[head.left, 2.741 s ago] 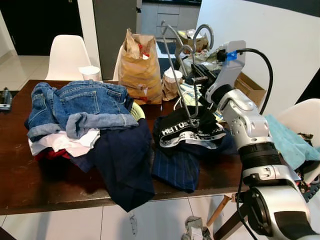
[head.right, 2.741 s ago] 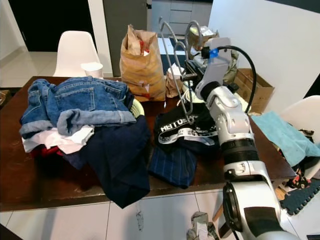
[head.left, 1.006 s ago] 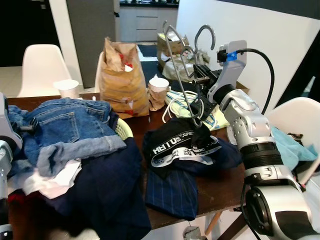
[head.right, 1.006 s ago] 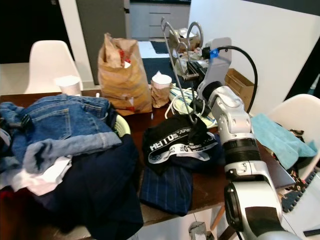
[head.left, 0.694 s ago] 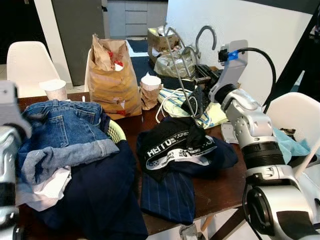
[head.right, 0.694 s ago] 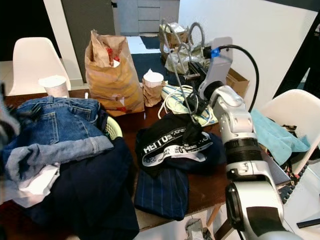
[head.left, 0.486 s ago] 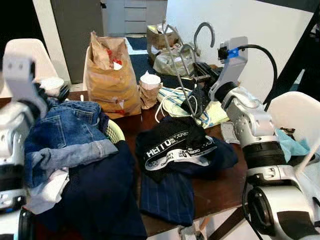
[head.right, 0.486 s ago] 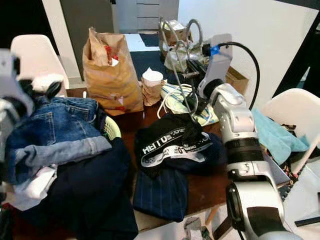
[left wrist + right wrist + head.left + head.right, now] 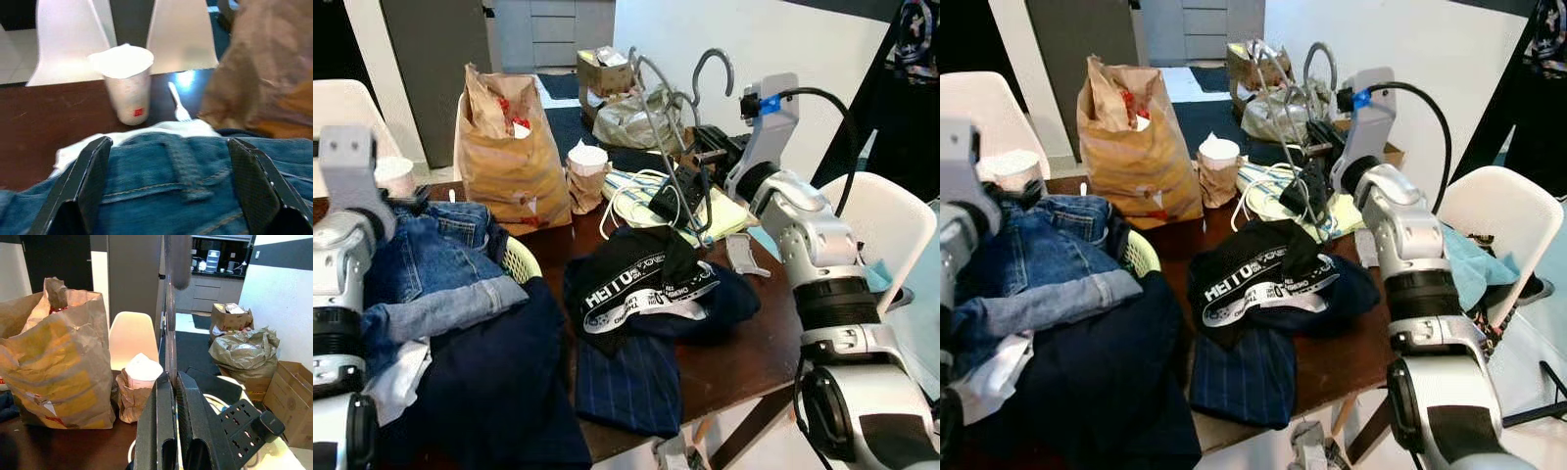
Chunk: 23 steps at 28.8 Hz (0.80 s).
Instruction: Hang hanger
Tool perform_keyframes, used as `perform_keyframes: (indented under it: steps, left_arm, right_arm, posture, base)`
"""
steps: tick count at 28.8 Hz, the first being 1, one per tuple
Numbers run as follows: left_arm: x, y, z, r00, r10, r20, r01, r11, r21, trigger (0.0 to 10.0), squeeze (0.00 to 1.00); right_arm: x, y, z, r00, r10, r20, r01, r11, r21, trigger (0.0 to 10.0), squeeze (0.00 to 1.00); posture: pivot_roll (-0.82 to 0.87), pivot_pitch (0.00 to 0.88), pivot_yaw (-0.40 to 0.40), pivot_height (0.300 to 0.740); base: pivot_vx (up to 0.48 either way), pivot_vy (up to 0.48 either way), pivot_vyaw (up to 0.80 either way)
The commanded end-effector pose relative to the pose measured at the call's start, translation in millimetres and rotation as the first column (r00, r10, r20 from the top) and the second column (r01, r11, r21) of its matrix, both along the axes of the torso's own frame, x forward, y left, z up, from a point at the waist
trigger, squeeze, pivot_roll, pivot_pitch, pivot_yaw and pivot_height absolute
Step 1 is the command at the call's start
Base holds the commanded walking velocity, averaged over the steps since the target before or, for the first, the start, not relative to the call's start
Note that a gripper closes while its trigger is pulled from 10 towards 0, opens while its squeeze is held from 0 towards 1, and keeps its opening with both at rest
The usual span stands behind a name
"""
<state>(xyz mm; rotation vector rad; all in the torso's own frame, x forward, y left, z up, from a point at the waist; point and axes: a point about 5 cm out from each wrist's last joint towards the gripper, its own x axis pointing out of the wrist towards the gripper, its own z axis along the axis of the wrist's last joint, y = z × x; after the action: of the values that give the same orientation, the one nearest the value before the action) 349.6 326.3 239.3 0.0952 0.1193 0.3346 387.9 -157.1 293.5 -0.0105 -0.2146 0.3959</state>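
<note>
1. The right gripper point(image 9: 168, 423) is up over the far right side of the table point(image 9: 744, 343), fingers pinched tight on a grey wire hanger point(image 9: 671, 147). The hanger's hook point(image 9: 713, 69) sticks up above the gripper and its wire loops hang down and to the left of it.
2. The hanger's low end sits just above a black garment point(image 9: 641, 284) with white lettering; can't tell if they actually touch.
3. The black garment lies on a dark striped piece point(image 9: 626, 377) near the table's front edge.
4. The left gripper point(image 9: 171, 181) hovers over the jeans point(image 9: 435, 264) on the left pile, fingers spread wide apart with nothing between them.
5. Past the jeans in the left wrist view: a white paper cup point(image 9: 127, 83) and a white plastic fork point(image 9: 177, 102) on the table.
6. A brown paper bag point(image 9: 509, 147) stands at the back, with a smaller cup in a paper wrap point(image 9: 585, 174) just beside it.
7. A black power strip point(image 9: 242, 421) rests on yellow stuff behind the hanger.
8. White chairs point(image 9: 881, 225) stand around the table.
</note>
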Motion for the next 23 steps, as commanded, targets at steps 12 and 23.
perform_keyframes:
  steps: [12,23]
  left_arm:
    - [6.0,1.3,-20,0.995,0.013,-0.096,-0.027,0.989,-0.149,0.0,0.0]
    - [13.6,-12.4,-30,0.986,-0.071,-0.152,0.039,0.979,-0.202,0.0,0.0]
  right_arm:
    - [-4.0,-8.4,0,1.0,-0.025,-0.008,0.025,0.999,-0.037,10.0,0.0]
    - [-4.5,-9.5,4,0.999,-0.037,-0.003,0.036,0.999,-0.035,10.0,0.0]
  posture:
    - [-0.12,0.0,-0.114,0.74]
    - [-0.12,0.0,-0.107,0.74]
  base:
    - [0.0,0.0,0.0]
    - [0.0,0.0,0.0]
